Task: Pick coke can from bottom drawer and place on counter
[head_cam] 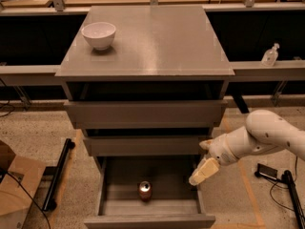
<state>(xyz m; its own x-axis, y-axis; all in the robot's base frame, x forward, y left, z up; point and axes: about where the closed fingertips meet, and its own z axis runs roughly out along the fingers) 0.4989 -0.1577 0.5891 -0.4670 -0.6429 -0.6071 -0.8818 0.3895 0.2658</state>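
Big picture first: the grey cabinet's worktop (157, 42) fills the upper middle of my view. Below it, the bottom drawer (102, 194) is pulled well out, and the two shallower drawers above it are only slightly out. My arm (267, 132) reaches in from the right, level with the middle drawer. A white bowl (98, 35) sits at the worktop's back left corner. That leaves plenty of bare surface for the drop-off.

The gripper (198, 176) hangs over the drawer's right wall, tilted down and to the left. I can tell even from this side-on angle that it's spread. It looks like two cream fingers, set apart.

The coke can (145, 191) stands upright on the drawer floor, left of the gripper and well apart from it, roughly centred.

My call is that I'm mid-approach. To do this well, I want to clear that right wall and come across above the can. Then I straighten the wrist and descend vertically (a slanted entry would likely tip it). I'd grasp around the can's body, below the rim.
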